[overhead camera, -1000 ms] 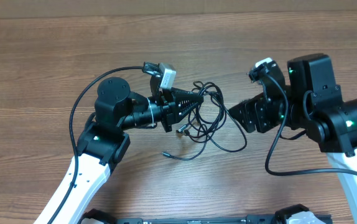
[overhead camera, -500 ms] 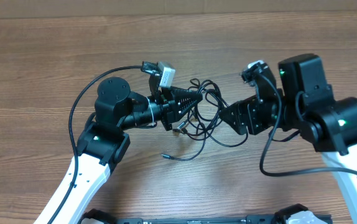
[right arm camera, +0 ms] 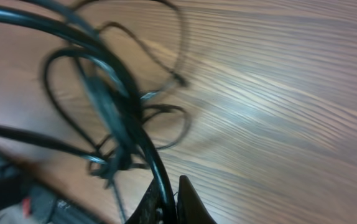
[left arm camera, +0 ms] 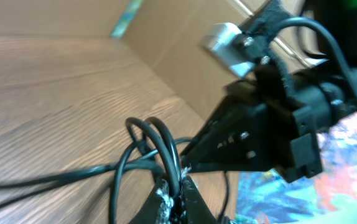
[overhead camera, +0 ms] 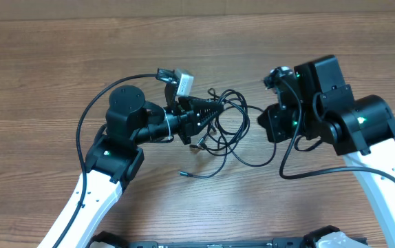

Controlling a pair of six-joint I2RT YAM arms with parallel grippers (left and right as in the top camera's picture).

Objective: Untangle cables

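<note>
Fingers [left arm camera: 155, 210] of the left gripper [overhead camera: 219, 109] and the right gripper [right arm camera: 169, 199] are each clamped fully closed on strands of the cables [overhead camera: 230, 134], tangled midway across the table [overhead camera: 46, 62]; I judge them light, limp and slippery, best pinched near a plug.

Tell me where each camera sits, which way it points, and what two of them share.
Overhead: above the table, looking straight down on left arm, right arm and the cables between.
Left wrist: on the left arm, facing along the left claw at pinched cables, right arm beyond.
Right wrist: facing along the right claw at the cables.
Overhead and left wrist share the right arm.
</note>
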